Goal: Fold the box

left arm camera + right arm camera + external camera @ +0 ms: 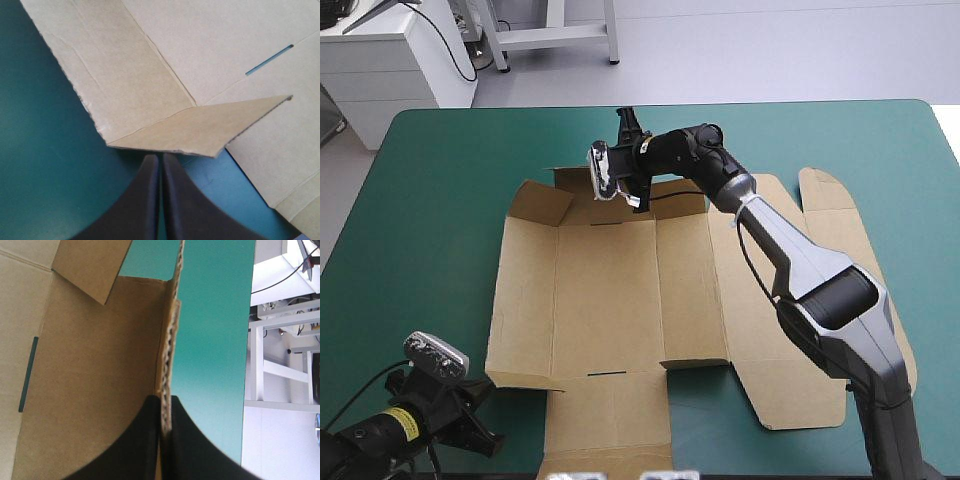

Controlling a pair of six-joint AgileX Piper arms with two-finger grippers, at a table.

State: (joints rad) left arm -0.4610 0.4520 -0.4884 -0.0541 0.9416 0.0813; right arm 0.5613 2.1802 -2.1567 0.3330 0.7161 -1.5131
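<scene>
One box (610,300), a cut sheet of brown board, lies open near the middle of the teal-green surface (430,200). Most of it is flat, and its middle panel rests on the cover as plain board with a narrow slot (610,373) on the near fold line. The far wall (570,195) is raised on edge, and the right gripper (163,400) is clenched on its top edge, the corrugated rim pinched between the two black fingers (142,440). Ahead of that gripper, at the far left corner, a side flap (542,203) tilts up and inward. The left gripper (161,159) sits at the box's near left corner with its fingers pressed together and no board between them. Just ahead of their tips a corner flap (200,130) is lifted off the cover, but whether the tips touch it cannot be told. The wide lid panel (750,330) lies flat toward the surface's right side, with much of it hidden under the right arm and a rounded tab (820,190) showing beyond it. From above, the right gripper's fingers are hidden by its wrist, and the left gripper's are hard to make out against the dark arm. The near panel (610,430) is cut off at the near edge of the high view.
</scene>
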